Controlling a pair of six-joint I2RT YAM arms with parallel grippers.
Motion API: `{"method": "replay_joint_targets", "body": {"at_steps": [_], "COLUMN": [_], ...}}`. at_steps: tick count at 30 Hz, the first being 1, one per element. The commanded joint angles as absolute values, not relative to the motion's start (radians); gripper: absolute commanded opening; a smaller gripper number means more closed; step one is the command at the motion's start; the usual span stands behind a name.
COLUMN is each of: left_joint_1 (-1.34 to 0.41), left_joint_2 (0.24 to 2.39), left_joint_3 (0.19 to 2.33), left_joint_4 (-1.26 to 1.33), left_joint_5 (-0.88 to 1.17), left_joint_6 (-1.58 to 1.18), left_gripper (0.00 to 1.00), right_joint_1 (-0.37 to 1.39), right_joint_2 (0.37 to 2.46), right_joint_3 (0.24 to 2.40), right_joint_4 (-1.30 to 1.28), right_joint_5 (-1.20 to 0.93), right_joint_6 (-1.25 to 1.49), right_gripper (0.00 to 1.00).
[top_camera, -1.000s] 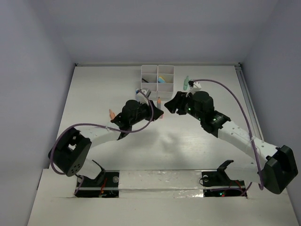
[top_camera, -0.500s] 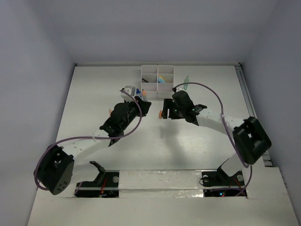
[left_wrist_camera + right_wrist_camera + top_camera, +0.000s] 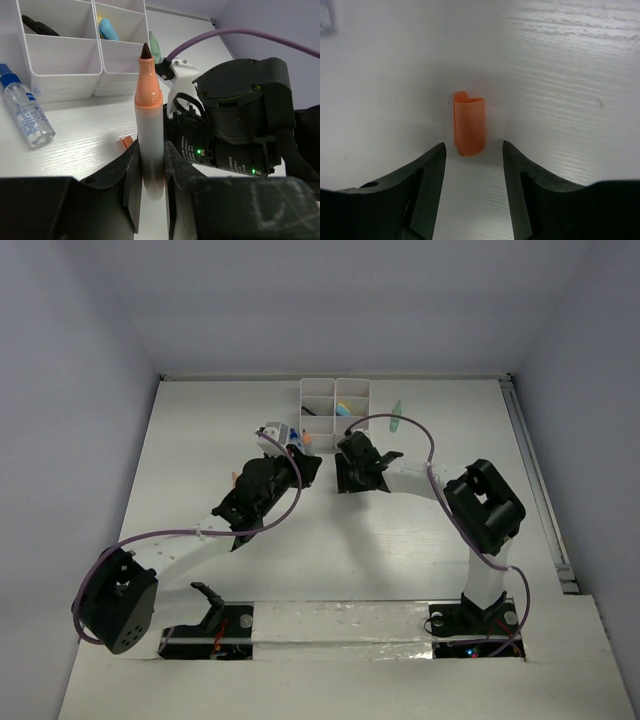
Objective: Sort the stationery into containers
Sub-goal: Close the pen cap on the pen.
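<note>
My left gripper [image 3: 150, 150] [image 3: 305, 466] is shut on an uncapped orange marker [image 3: 148, 100], which stands upright with its dark tip up. The marker's orange cap [image 3: 469, 125] [image 3: 126, 143] lies on the white table just ahead of my right gripper [image 3: 474, 147] [image 3: 347, 478]. That gripper is open, pointing down, with a finger either side of the cap's near end and not touching it. The white divided organizer [image 3: 335, 410] [image 3: 75, 50] stands behind both grippers. It holds a black item in one compartment and a blue and yellow item [image 3: 106, 29] in another.
A clear bottle with a blue cap [image 3: 25, 110] [image 3: 272, 432] lies left of the organizer. A green item [image 3: 396, 416] [image 3: 155, 45] lies to its right. A small orange item [image 3: 236, 478] sits left of my left arm. The right arm's black body [image 3: 240, 120] is close beside my left gripper.
My right gripper has swung left and come down over the orange cap, which the top view no longer shows. The left gripper moved up-left a second ago and has held still since.
</note>
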State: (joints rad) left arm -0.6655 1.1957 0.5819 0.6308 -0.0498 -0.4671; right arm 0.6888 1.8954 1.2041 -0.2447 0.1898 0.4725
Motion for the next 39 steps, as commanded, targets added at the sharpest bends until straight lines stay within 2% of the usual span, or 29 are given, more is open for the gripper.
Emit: {"method": "replay_joint_targets", "body": {"at_steps": [1, 9, 17, 20, 23, 24, 27, 32, 39], "left_joint_1": [-0.664, -0.664, -0.664, -0.664, -0.664, -0.664, -0.664, -0.664, -0.664], "left_joint_2": [1.190, 1.201, 1.190, 1.192, 1.192, 1.192, 1.183, 1.167, 1.164], "left_joint_3": [0.571, 0.568, 0.563, 0.563, 0.566, 0.566, 0.565, 0.560, 0.560], "left_joint_4": [0.687, 0.707, 0.709, 0.709, 0.706, 0.704, 0.700, 0.693, 0.695], "left_joint_5": [-0.032, -0.005, -0.005, -0.006, -0.008, -0.012, -0.025, -0.041, -0.038], "left_joint_6": [-0.451, -0.460, -0.460, -0.460, -0.459, -0.457, -0.454, -0.446, -0.448], "left_gripper": [0.00, 0.00, 0.00, 0.00, 0.00, 0.00, 0.00, 0.00, 0.00], "right_joint_1": [0.696, 0.696, 0.638, 0.638, 0.638, 0.638, 0.638, 0.638, 0.629], "right_joint_2": [1.911, 1.916, 1.867, 1.827, 1.775, 1.732, 1.684, 1.724, 1.805], "right_joint_3": [1.258, 1.269, 1.238, 1.218, 1.164, 1.105, 1.005, 0.985, 1.037], "right_joint_4": [-0.301, -0.396, -0.377, -0.342, -0.253, -0.173, -0.019, 0.095, 0.083], "right_joint_5": [0.268, 0.469, 0.511, 0.416, 0.169, 0.049, -0.093, -0.133, -0.006], "right_joint_6": [0.445, 0.407, 0.377, 0.368, 0.399, 0.420, 0.515, 0.621, 0.676], "right_gripper": [0.54, 0.51, 0.53, 0.53, 0.55, 0.58, 0.66, 0.68, 0.68]}}
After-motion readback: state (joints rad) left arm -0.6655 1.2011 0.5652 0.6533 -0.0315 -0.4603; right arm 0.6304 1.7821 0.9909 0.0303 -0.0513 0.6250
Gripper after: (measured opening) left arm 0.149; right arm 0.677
